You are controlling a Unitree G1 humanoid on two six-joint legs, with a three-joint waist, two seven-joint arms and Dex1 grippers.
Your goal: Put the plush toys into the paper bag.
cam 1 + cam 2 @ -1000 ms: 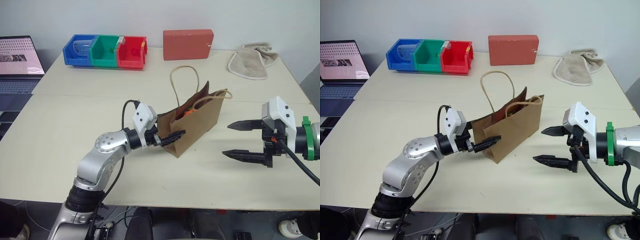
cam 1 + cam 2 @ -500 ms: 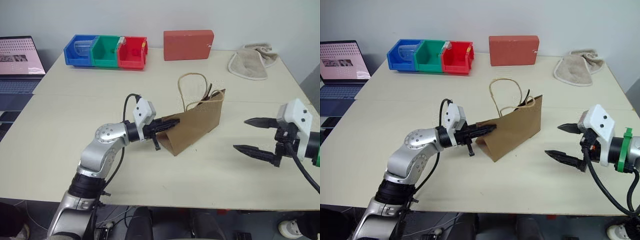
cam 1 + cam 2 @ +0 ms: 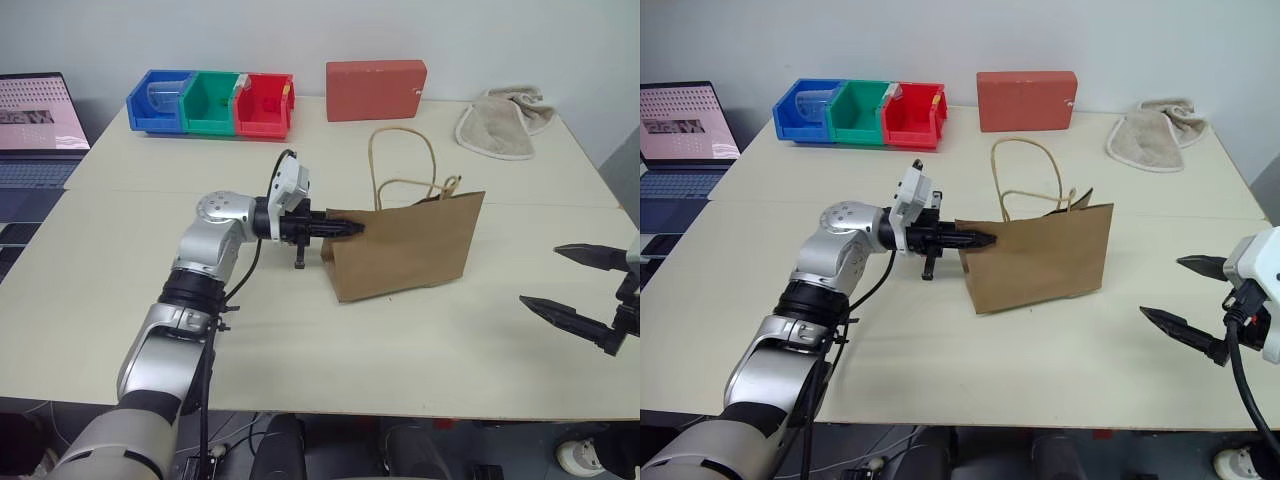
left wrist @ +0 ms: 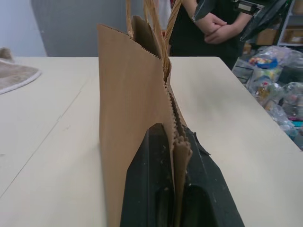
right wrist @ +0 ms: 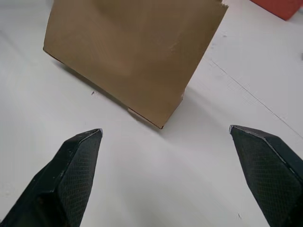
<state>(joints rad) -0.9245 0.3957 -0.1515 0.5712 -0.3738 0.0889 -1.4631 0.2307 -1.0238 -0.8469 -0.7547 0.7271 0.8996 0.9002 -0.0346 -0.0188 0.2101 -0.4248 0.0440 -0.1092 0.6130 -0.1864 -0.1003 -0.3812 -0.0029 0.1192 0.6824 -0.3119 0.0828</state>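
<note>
The brown paper bag [image 3: 405,245] stands upright in the middle of the table, its loop handles [image 3: 400,160] sticking up. My left gripper [image 3: 348,227] reaches in level from the left and is shut on the bag's left top edge. In the left wrist view the paper rim [image 4: 179,146] is pinched between the two black fingers [image 4: 147,189]. My right gripper [image 3: 540,275] hangs open to the right of the bag, well apart from it, with nothing between its fingers; the bag's side [image 5: 132,52] faces it. The plush toys are hidden from view.
Along the back of the table stand blue, green and red bins [image 3: 210,102], a red box [image 3: 376,89] and a beige towel [image 3: 500,125]. A laptop [image 3: 40,125] sits at the far left. A person [image 4: 213,23] stands beyond the table's end.
My left gripper has shut on the bag's edge and turned the bag's broad side to the front. The right gripper has drawn away to the right, still open.
</note>
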